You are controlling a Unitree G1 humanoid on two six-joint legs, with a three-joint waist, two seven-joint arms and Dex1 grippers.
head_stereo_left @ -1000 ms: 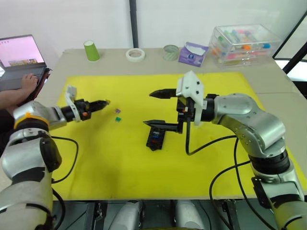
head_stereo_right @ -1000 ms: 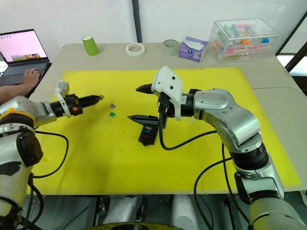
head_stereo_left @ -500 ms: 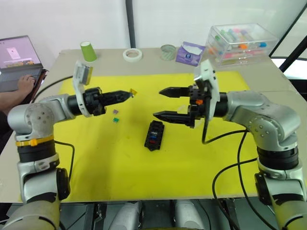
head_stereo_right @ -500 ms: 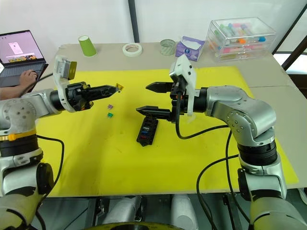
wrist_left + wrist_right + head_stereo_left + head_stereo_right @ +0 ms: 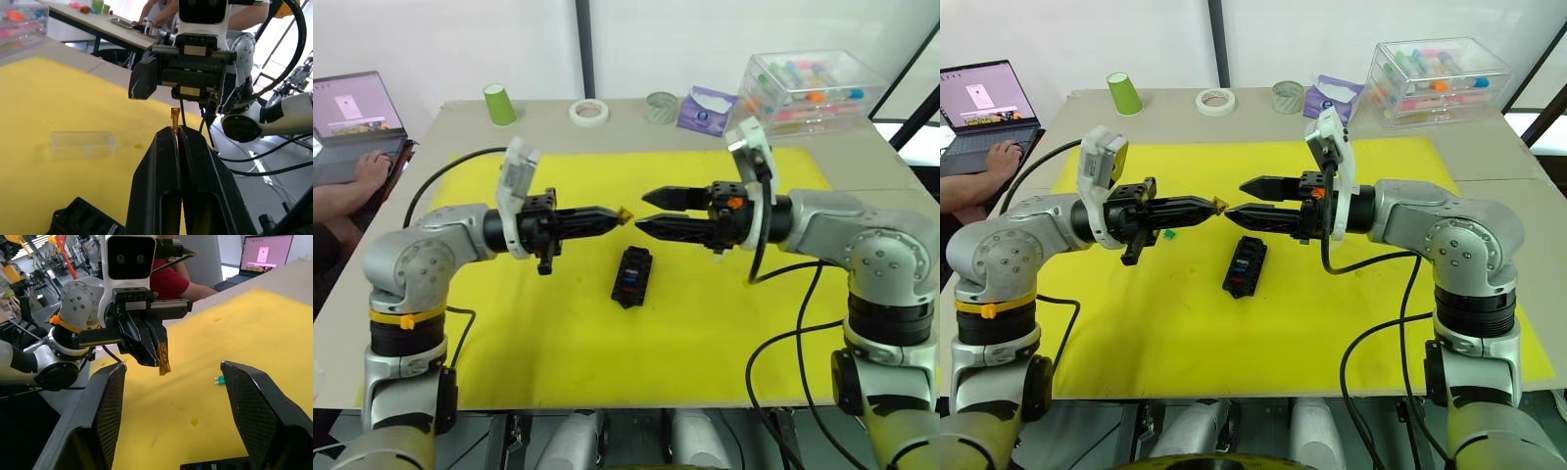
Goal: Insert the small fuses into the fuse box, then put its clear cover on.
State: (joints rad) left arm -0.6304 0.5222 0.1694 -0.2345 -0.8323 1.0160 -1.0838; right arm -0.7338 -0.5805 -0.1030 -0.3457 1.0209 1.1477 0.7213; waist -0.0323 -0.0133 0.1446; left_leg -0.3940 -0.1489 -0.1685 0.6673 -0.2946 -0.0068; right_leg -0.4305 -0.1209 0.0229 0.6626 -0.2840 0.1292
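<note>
Fuse in amber-yellow plastic, tiny and blade-shaped (image 5: 175, 116), pinched at the very tips of the left gripper (image 5: 610, 212), fingers closed on it, held in the air above the yellow mat (image 5: 558, 333) and just short of the right gripper (image 5: 646, 212). Right gripper's two black fingers spread apart, gripping nothing, tips facing the fuse. Looks like a hand-over in mid-air: best done by bringing the fuse squarely between the open right fingers, closing on its plastic head with the blades left free, and releasing on the left side only once the new grip is firm. Small black rectangular fuse box (image 5: 631, 277) flat on the mat below the two grippers, a few coloured fuses already in its slots. Small transparent rectangular cover (image 5: 83, 144) lying on the mat beyond the box. Green loose fuse (image 5: 219, 379) on the mat too.

Against half a second ago: left gripper carried further toward the middle, gap to the right gripper nearly gone; right fingers narrower than before; box unmoved.
</note>
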